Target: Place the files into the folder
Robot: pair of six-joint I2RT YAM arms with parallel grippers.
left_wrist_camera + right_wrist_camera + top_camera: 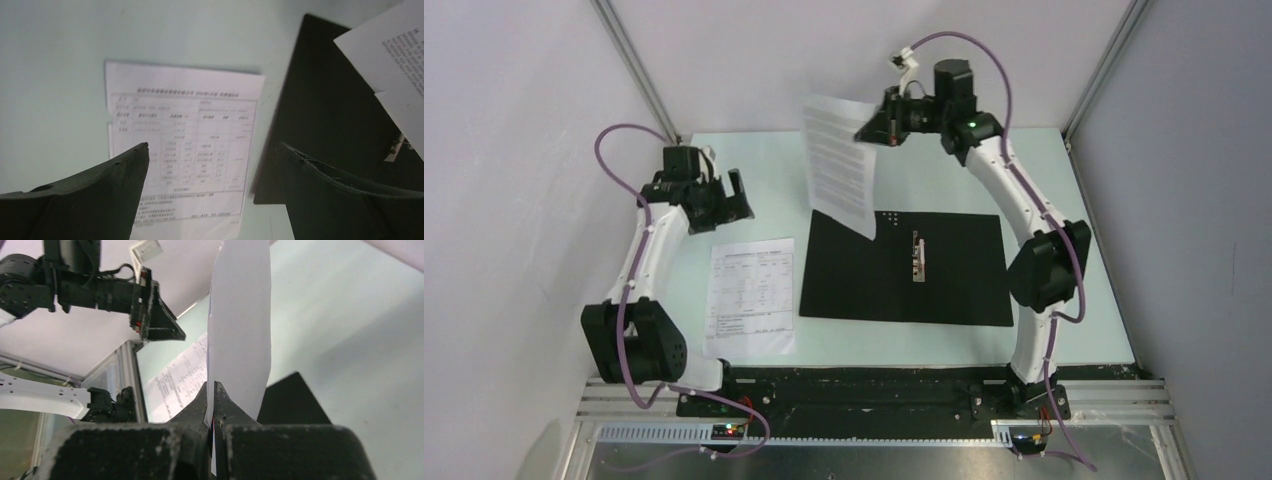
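Right fingers (197,407) pinch a sheet (839,165) over the open folder (954,285), left fingers (115,175) gape empty; I'd lay it flat

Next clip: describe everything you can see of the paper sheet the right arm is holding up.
The held sheet is white paper, and the face towards the top camera carries lines of dense black text. It hangs in the air, near upright and slightly bowed, pinched near its top edge by the shut right gripper. Its lower corner dips over the far left part of the open black folder; whether it touches there cannot be told.
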